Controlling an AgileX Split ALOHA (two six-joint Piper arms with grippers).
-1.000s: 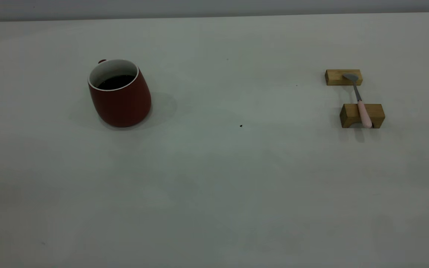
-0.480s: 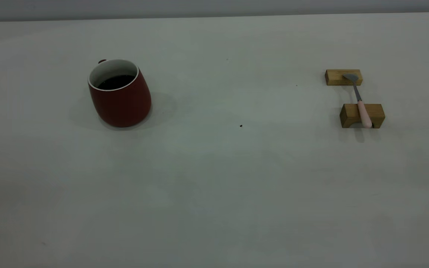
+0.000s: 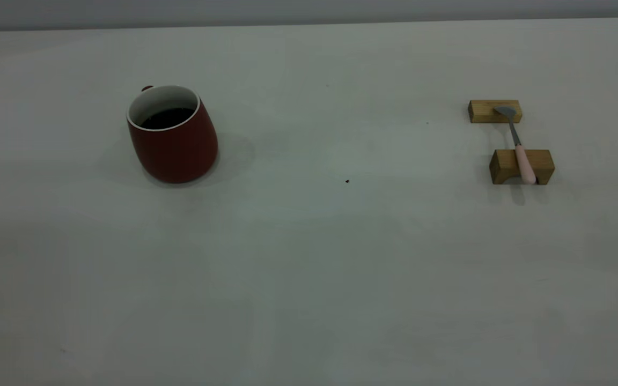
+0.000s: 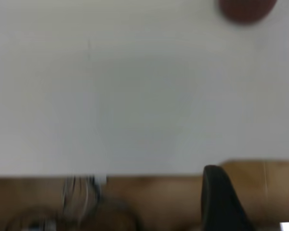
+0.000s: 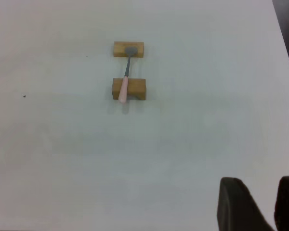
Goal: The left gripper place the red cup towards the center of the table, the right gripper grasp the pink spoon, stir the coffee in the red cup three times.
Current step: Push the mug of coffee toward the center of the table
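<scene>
On my left wrist camera, the left gripper (image 4: 253,202) is showing two dark fingers (image 4: 219,199) with a clear gap between them, gripping nothing, hanging over the near edge of the worktop (image 4: 135,96); the red cup (image 4: 245,10) is sitting far off from it, only partly in frame. The right gripper (image 5: 262,204) is showing the same on its own camera: two black fingers (image 5: 236,204) standing apart, empty, well short of the spoon. Neither gripper is appearing in the exterior view.

I am seeing the pink spoon (image 3: 518,145) lying on the right side of the worktop, bridging two wooden blocks (image 3: 521,166). Its long axis is running front to back in the exterior view, slightly slanted: the grey bowl is resting on the far block, and the pink handle is lying over the near block, its end sticking out just past that block's front face.

The red cup (image 3: 174,136) is standing upright on the left side, well apart from the spoon, its small handle peeking out behind the rim. The coffee (image 3: 167,118) is sitting dark inside it.

I am counting one cup, one spoon, two blocks, and a few tiny dark specks (image 3: 347,181) on the worktop.

Compared with half a second ago, cup, spoon and blocks are sitting exactly where they were.
</scene>
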